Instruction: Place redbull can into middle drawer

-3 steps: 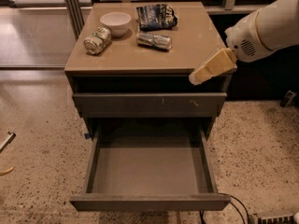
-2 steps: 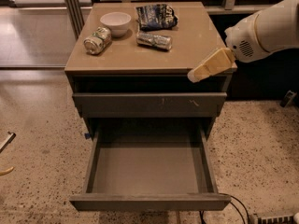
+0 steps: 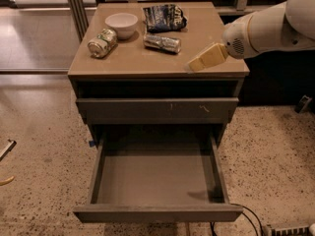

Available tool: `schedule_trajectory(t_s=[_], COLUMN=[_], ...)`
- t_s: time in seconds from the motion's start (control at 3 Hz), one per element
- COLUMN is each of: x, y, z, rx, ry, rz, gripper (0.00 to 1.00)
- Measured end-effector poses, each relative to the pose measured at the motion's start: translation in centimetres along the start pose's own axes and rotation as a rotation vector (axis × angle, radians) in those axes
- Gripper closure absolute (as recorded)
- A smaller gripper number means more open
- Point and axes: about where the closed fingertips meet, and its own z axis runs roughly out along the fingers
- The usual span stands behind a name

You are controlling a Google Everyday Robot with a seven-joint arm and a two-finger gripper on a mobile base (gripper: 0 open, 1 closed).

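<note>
Target first: the redbull can [image 3: 162, 42] lies on its side on the cabinet top [image 3: 128, 63], just in front of the chip bag [image 3: 164, 17]. The white bowl [image 3: 121, 23] and the green-and-white can [image 3: 102, 43] sit further along toward the far side from the arm. The middle drawer [image 3: 157, 176] stands pulled out below with its floor bare, under the shut, scratched drawer front [image 3: 157, 109]. Over the last second your gripper [image 3: 206, 58] has shifted from off the cabinet's front corner to above the top's edge. It is nearer the can but still apart from it. You cannot tell whether it is open or closed. Judging by its motion, the approach is under way, and the grasp and the carry down to the drawer remain.
</note>
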Motion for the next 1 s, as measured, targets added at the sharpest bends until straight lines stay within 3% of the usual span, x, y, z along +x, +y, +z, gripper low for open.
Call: schedule_trajectory(t_s=[1.0], x=[-2.8], y=[-6.1], z=[8.2], rx=[0.010], ry=[-0.092], rz=[0.038], gripper=[0.00])
